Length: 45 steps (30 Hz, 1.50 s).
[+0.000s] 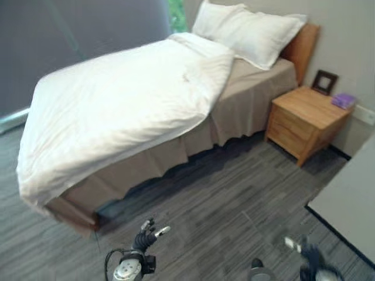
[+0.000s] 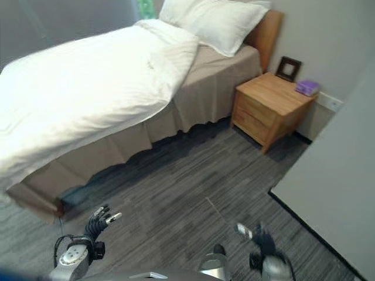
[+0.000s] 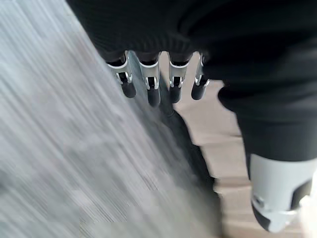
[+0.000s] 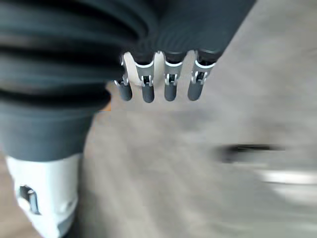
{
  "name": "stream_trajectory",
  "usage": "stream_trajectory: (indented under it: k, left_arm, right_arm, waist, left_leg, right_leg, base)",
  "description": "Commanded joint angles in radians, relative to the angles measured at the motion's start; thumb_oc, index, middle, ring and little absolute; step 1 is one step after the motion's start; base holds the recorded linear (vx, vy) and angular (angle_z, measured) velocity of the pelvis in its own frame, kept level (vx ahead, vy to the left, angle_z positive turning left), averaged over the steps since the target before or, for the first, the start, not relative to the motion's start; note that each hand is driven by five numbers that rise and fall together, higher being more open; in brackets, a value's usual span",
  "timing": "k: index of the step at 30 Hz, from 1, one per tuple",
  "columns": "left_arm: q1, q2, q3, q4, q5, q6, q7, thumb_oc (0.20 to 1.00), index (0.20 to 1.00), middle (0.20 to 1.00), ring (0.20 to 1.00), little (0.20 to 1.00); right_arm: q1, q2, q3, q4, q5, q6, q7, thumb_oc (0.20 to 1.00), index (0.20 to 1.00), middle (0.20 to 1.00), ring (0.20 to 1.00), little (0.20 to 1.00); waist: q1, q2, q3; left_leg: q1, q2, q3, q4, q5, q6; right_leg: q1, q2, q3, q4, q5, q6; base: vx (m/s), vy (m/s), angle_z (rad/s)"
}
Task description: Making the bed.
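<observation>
Bed (image 1: 246,111) stands well ahead of both hands, w/ white duvet (image 1: 117,99) spread over most of it, lying askew and hanging low over the foot end, tan sheet bare near the two pillows (image 1: 246,29) at the headboard. Left hand (image 1: 149,234) low over grey floor (image 1: 222,193), fingers relaxed, empty. Right hand (image 2: 258,240) likewise, fingers straight, empty. Wooden nightstand (image 1: 304,117) beside the bed's head.

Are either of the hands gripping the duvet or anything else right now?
No. The left hand and right hand both hang over the floor with relaxed fingers, well short of the duvet.
</observation>
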Motion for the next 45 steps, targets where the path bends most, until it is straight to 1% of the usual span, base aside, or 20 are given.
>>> stream_trajectory:
  k: [1,4,7,11,16,19,20,21,22,25,27,30,31,32,33,34,37,39,41,45]
  left_arm:
    - [-0.057,0.088,0.060,-0.023,0.050,-0.077,0.050,1.000,1.000,1.000,1.000,1.000]
    - [-0.086,0.104,0.091,-0.053,0.054,-0.089,0.070,1.000,1.000,1.000,1.000,1.000]
    - [-0.138,0.115,0.112,-0.064,0.050,-0.097,0.088,1.000,1.000,1.000,1.000,1.000]
    - [-0.169,0.103,0.130,-0.077,0.023,-0.136,0.136,1.000,1.000,1.000,1.000,1.000]
    - [-0.126,0.041,0.137,-0.097,-0.035,-0.144,0.137,1.000,1.000,1.000,1.000,1.000]
    - [-0.117,-0.001,0.114,-0.166,-0.023,-0.145,0.152,1.000,1.000,1.000,1.000,1.000]
    - [-0.107,-0.025,0.115,-0.159,-0.045,-0.147,0.157,1.000,1.000,1.000,1.000,1.000]
    - [-0.091,-0.029,0.120,-0.154,-0.024,-0.143,0.157,1.000,1.000,1.000,1.000,1.000]
    - [-0.091,-0.031,0.121,-0.154,-0.023,-0.143,0.157,1.000,1.000,1.000,1.000,1.000]
    - [-0.079,-0.038,0.136,-0.137,-0.003,-0.132,0.161,1.000,1.000,1.000,1.000,1.000]
    - [-0.069,-0.042,0.141,-0.139,0.009,-0.128,0.160,1.000,1.000,1.000,1.000,1.000]
    - [-0.040,-0.054,0.141,-0.142,0.009,-0.126,0.147,1.000,1.000,1.000,1.000,1.000]
    - [-0.042,-0.043,0.131,-0.131,0.025,-0.115,0.149,1.000,1.000,1.000,1.000,1.000]
    - [-0.058,-0.028,0.122,-0.111,0.034,-0.112,0.147,1.000,1.000,1.000,1.000,1.000]
    - [-0.060,-0.027,0.123,-0.110,0.034,-0.112,0.147,1.000,1.000,1.000,1.000,1.000]
    - [-0.065,-0.017,0.123,-0.111,0.032,-0.113,0.149,1.000,1.000,1.000,1.000,1.000]
    - [-0.103,0.025,0.107,-0.122,0.045,-0.117,0.151,1.000,1.000,1.000,1.000,1.000]
    - [-0.130,0.043,0.098,-0.126,0.036,-0.129,0.156,1.000,1.000,1.000,1.000,1.000]
    - [-0.170,0.057,0.075,-0.118,0.029,-0.138,0.172,1.000,1.000,1.000,1.000,1.000]
    - [-0.221,0.072,0.090,-0.113,0.000,-0.162,0.203,1.000,1.000,1.000,1.000,1.000]
  right_arm:
    - [-0.101,0.013,0.032,-0.118,-0.004,-0.066,-0.027,1.000,1.000,1.000,1.000,1.000]
    - [-0.161,-0.051,0.018,-0.258,-0.058,-0.088,-0.065,1.000,1.000,1.000,1.000,1.000]
    - [-0.176,-0.066,-0.009,-0.312,-0.074,-0.092,-0.085,1.000,1.000,1.000,1.000,1.000]
    - [-0.162,-0.091,-0.030,-0.358,-0.076,-0.109,-0.103,1.000,1.000,1.000,1.000,1.000]
    - [-0.172,-0.166,-0.017,-0.410,-0.139,-0.107,-0.103,1.000,1.000,1.000,1.000,1.000]
    - [-0.162,-0.204,-0.004,-0.458,-0.202,-0.093,-0.113,1.000,1.000,1.000,1.000,1.000]
    - [-0.187,-0.225,0.004,-0.450,-0.250,-0.078,-0.116,1.000,1.000,1.000,1.000,1.000]
    - [-0.199,-0.231,0.025,-0.441,-0.280,-0.075,-0.100,1.000,1.000,1.000,1.000,1.000]
    - [-0.200,-0.232,0.026,-0.438,-0.280,-0.076,-0.100,1.000,1.000,1.000,1.000,1.000]
    - [-0.200,-0.236,0.036,-0.426,-0.292,-0.076,-0.091,1.000,1.000,1.000,1.000,1.000]
    - [-0.204,-0.250,0.034,-0.429,-0.305,-0.074,-0.094,1.000,1.000,1.000,1.000,1.000]
    - [-0.202,-0.254,0.039,-0.448,-0.335,-0.072,-0.078,1.000,1.000,1.000,1.000,1.000]
    - [-0.199,-0.227,0.050,-0.449,-0.357,-0.079,-0.079,1.000,1.000,1.000,1.000,1.000]
    - [-0.215,-0.215,0.071,-0.439,-0.373,-0.078,-0.080,1.000,1.000,1.000,1.000,1.000]
    - [-0.217,-0.214,0.072,-0.438,-0.374,-0.078,-0.080,1.000,1.000,1.000,1.000,1.000]
    - [-0.235,-0.217,0.089,-0.432,-0.389,-0.082,-0.080,1.000,1.000,1.000,1.000,1.000]
    - [-0.294,-0.233,0.136,-0.452,-0.448,-0.093,-0.087,1.000,1.000,1.000,1.000,1.000]
    - [-0.367,-0.259,0.175,-0.446,-0.500,-0.099,-0.113,1.000,1.000,1.000,1.000,1.000]
    - [-0.464,-0.283,0.229,-0.415,-0.526,-0.098,-0.129,1.000,1.000,1.000,1.000,1.000]
    - [-0.567,-0.300,0.270,-0.389,-0.555,-0.090,-0.148,1.000,1.000,1.000,1.000,1.000]
  waist:
    - [-0.013,-0.008,0.067]
    - [-0.030,-0.007,0.058]
    - [-0.052,-0.005,0.057]
    - [-0.078,-0.001,0.033]
    - [-0.056,0.023,0.051]
    - [-0.011,-0.030,0.076]
    - [0.031,-0.031,0.090]
    - [0.066,0.002,0.089]
    - [0.071,-0.004,0.088]
    - [0.095,0.042,0.085]
    - [0.112,0.044,0.083]
    - [0.124,0.058,0.058]
    - [0.133,0.048,0.023]
    - [0.141,0.027,0.019]
    - [0.145,0.029,0.019]
    - [0.148,0.021,0.029]
    - [0.127,0.028,0.054]
    - [0.104,0.030,0.060]
    - [0.077,0.012,0.063]
    - [0.059,-0.001,0.063]
  left_leg:
    - [0.137,0.121,-0.061,-0.015,-0.142,-0.085]
    - [0.169,0.092,-0.103,-0.015,-0.171,-0.085]
    - [0.211,0.096,-0.140,-0.015,-0.204,-0.106]
    - [0.282,0.107,-0.185,-0.006,-0.221,-0.137]
    - [0.114,0.205,-0.204,0.556,0.085,-0.207]
    - [-0.020,0.167,-0.161,0.727,0.034,-0.167]
    - [-0.141,0.117,-0.130,0.689,-0.038,-0.143]
    - [-0.208,0.115,-0.058,0.421,-0.039,-0.107]
    - [-0.190,0.102,-0.047,0.395,-0.033,-0.106]
    - [-0.232,0.152,0.067,0.080,0.098,-0.126]
    - [-0.270,0.197,0.124,-0.006,0.109,-0.123]
    - [-0.262,0.175,0.066,-0.014,0.118,-0.120]
    - [-0.227,0.137,0.045,-0.002,0.180,-0.099]
    - [-0.176,0.089,0.062,0.006,0.143,-0.061]
    - [-0.177,0.093,0.067,0.005,0.146,-0.060]
    - [-0.147,0.083,0.074,0.007,0.133,-0.045]
    - [-0.056,0.084,0.078,-0.004,0.066,-0.027]
    - [-0.018,0.095,0.082,-0.002,0.036,-0.041]
    - [0.027,0.105,0.056,-0.005,0.005,-0.072]
    - [0.080,0.128,-0.007,-0.013,-0.036,-0.112]
  right_leg:
    - [-0.044,0.033,0.040,0.145,0.012,0.034]
    - [-0.125,0.109,0.012,-0.023,-0.036,-0.008]
    - [-0.175,0.110,-0.094,-0.188,0.011,-0.004]
    - [-0.160,0.101,-0.074,-0.210,0.035,-0.023]
    - [0.004,0.126,-0.062,-0.167,-0.053,-0.141]
    - [0.115,0.108,-0.016,-0.224,-0.083,-0.164]
    - [0.188,0.111,0.023,-0.242,-0.118,-0.157]
    - [0.256,0.115,0.044,-0.254,-0.158,-0.133]
    - [0.257,0.105,0.050,-0.252,-0.163,-0.129]
    - [0.340,0.108,0.024,-0.253,-0.218,-0.101]
    - [0.397,0.081,0.006,-0.242,-0.239,-0.084]
    - [0.439,0.069,0.033,-0.219,-0.265,-0.065]
    - [0.464,0.042,0.090,-0.115,-0.254,-0.047]
    - [0.396,-0.013,0.096,0.063,-0.107,0.000]
    - [0.389,-0.010,0.102,0.063,-0.103,0.001]
    - [0.332,-0.029,0.115,0.179,0.005,0.024]
    - [0.175,-0.076,0.077,0.329,0.037,0.004]
    - [0.112,-0.114,0.005,0.256,-0.029,-0.017]
    - [0.055,-0.056,-0.050,0.043,-0.121,-0.024]
    - [-0.029,-0.003,-0.015,-0.255,-0.058,0.004]
  base:
    - [0.08,0.091,-0.03]
    - [0.38,0.028,-0.01]
    - [0.42,-0.109,0.35]
    - [0.50,-0.291,1.04]
    - [0.40,-0.301,0.56]
    - [0.57,-0.264,-0.97]
    - [1.09,-0.065,-1.65]
    - [0.93,0.009,-1.30]
    - [0.67,0.128,-0.71]
    - [0.51,0.110,-0.67]
    - [0.60,0.116,-0.05]
    - [0.58,0.086,-0.12]
    - [1.10,0.140,-1.04]
    - [0.89,0.122,-1.10]
    - [0.40,0.064,-0.98]
    - [0.25,0.038,-0.41]
    - [0.37,-0.014,0.09]
    - [0.36,-0.135,0.61]
    - [0.39,-0.265,0.41]
    - [0.35,-0.302,0.80]
